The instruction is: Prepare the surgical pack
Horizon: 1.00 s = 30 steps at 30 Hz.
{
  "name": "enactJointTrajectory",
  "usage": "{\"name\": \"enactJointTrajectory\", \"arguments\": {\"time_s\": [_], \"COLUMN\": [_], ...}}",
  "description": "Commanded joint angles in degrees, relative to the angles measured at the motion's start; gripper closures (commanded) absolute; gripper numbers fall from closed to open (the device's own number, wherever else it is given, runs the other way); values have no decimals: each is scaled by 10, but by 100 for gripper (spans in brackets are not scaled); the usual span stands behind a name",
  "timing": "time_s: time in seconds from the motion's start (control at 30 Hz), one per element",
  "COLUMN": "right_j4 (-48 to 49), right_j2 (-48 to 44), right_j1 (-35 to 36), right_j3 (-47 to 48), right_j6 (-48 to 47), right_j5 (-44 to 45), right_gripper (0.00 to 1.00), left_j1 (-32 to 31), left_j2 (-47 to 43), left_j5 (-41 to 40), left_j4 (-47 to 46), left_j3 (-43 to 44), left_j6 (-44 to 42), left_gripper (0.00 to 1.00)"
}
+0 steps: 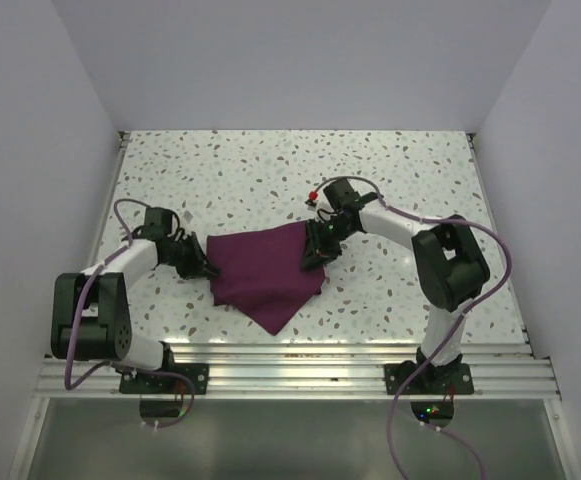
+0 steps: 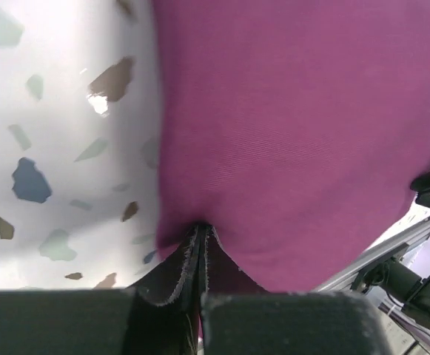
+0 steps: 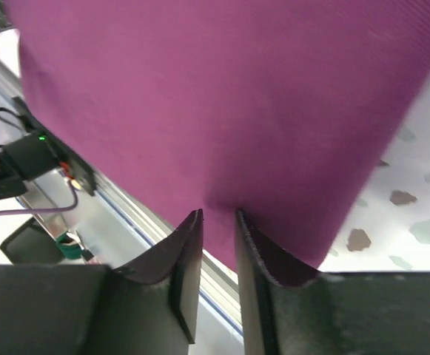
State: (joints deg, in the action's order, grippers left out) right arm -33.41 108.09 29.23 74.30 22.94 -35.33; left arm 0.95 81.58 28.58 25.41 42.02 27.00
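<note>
The surgical pack (image 1: pixel 265 272) is a deep purple-maroon cloth lying mostly smooth in the middle of the speckled table, with one corner pointing toward the near edge. My left gripper (image 1: pixel 206 266) is at its left edge. In the left wrist view the left gripper (image 2: pixel 200 231) is shut, with the cloth (image 2: pixel 296 126) pinched between its tips. My right gripper (image 1: pixel 316 250) is at the cloth's right edge. In the right wrist view the right gripper (image 3: pixel 218 216) has a narrow gap between its jaws. The cloth (image 3: pixel 222 96) reaches just to its tips and is not clamped.
A small red thing (image 1: pixel 313 194) sits by the right arm's wrist. White walls stand close on the left, right and far sides. The metal rail (image 1: pixel 290 375) carrying both arm bases runs along the near edge and also shows in the right wrist view (image 3: pixel 126 203).
</note>
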Motion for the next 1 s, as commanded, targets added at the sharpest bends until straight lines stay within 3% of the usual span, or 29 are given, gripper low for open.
{"name": "enactJointTrajectory", "arguments": {"time_s": [0.0, 0.17, 0.43, 0.5, 0.57, 0.63, 0.7, 0.97], "right_j4": [5, -38, -167, -188, -194, -187, -162, -21], "right_j2": [-28, -47, -39, -41, -52, -61, -80, -138], "right_j1": [-8, -36, -59, -62, -62, -62, -62, -59], "right_j3": [-24, 1, 62, 53, 23, -10, -70, -215], "right_j6": [-4, -25, -59, -59, -52, -32, -14, 101], "right_j5": [20, 45, 144, 146, 136, 98, 60, -10], "right_gripper": [74, 75, 76, 77, 77, 77, 77, 80], "left_j1": [-2, -3, -4, -5, -34, -63, -101, -154], "left_j2": [39, 30, -118, -147, -152, -149, -139, -148], "left_j5": [-1, -25, -72, -75, -75, -101, -127, -203], "left_j4": [-12, 2, 90, 99, 99, 99, 105, 95], "left_j3": [-28, -31, 24, 34, 50, 62, 75, 118], "left_j6": [-2, 6, 39, 36, 18, -10, -20, -13], "left_gripper": [100, 100, 90, 78, 52, 43, 41, 36]}}
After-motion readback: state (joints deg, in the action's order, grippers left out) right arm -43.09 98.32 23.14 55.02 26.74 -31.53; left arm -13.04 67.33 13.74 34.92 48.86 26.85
